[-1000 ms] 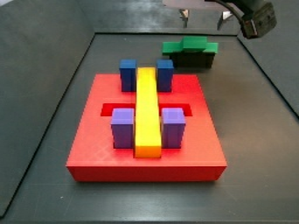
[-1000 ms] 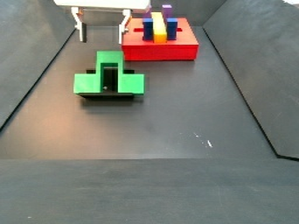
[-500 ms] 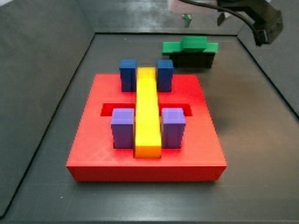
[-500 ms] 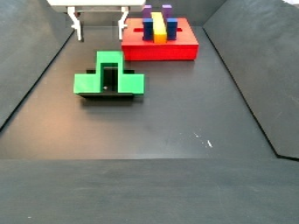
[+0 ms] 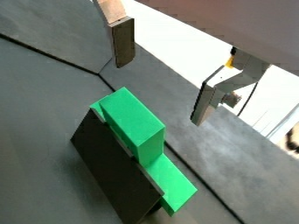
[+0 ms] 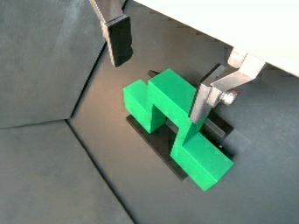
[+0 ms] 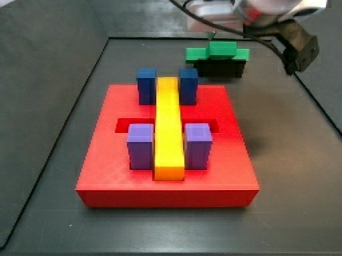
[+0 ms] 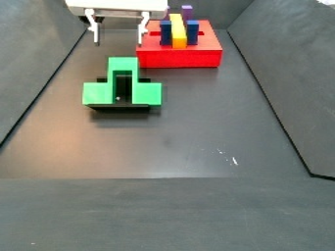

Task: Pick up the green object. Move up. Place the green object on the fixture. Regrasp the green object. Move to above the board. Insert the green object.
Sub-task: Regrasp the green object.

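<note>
- Green object (image 8: 121, 90) is sitting on the fixture (image 8: 120, 107), at 1 o'clock from the board (image 8: 179, 50).
- I am holding my hand (image 8: 117, 32) spread and empty above it.

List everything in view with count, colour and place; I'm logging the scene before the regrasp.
green object: 1, green, resting on the fixture, apart from the board
fixture: 1, black, on the floor under the green object
board: 1, red, on the floor
yellow bar: 1, yellow, along the board's middle
blue blocks: 2, blue, flanking the bar's far end
purple blocks: 2, purple, flanking the bar's near end
end effector: 1, silver fingers with dark pads, open, empty, above the green object
</note>
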You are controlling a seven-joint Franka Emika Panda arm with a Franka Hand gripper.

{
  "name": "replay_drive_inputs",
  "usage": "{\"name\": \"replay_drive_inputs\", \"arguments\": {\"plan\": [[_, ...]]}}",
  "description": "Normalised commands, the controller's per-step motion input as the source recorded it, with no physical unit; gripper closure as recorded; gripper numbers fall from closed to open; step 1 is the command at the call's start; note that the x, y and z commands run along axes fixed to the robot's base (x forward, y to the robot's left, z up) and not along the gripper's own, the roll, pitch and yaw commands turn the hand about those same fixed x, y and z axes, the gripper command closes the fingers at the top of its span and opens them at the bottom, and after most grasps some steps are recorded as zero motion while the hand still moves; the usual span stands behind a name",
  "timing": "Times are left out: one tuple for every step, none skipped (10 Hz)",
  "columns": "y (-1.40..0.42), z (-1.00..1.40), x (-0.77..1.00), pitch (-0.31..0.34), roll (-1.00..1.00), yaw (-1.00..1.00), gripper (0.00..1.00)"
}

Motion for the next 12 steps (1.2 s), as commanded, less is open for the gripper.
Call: {"name": "replay_drive_inputs", "arguments": {"plan": [[0.00,-0.09,0.00,0.000,0.33,0.01,0.00],[0.00,-0.11,0.07,0.000,0.20,0.07,0.00],[0.00,-0.16,0.10,0.000,0.23,0.10,0.00],[0.00,-0.23,0.05,0.000,0.12,0.10,0.00],[0.00,-0.25,0.00,0.000,0.07,0.10,0.00],[0.02,-0.21,0.00,0.000,0.03,0.07,0.00],[0.06,-0.16,-0.04,0.000,0.00,0.00,0.00],[0.00,-0.12,0.00,0.000,0.00,0.02,0.00],[0.00,-0.11,0.00,0.000,0.00,0.02,0.00],[0.00,-0.10,0.04,0.000,0.05,0.01,0.00],[0.00,-0.11,0.08,0.000,0.09,0.02,0.00],[0.00,-0.13,0.09,-0.006,0.14,0.03,0.00]]}}
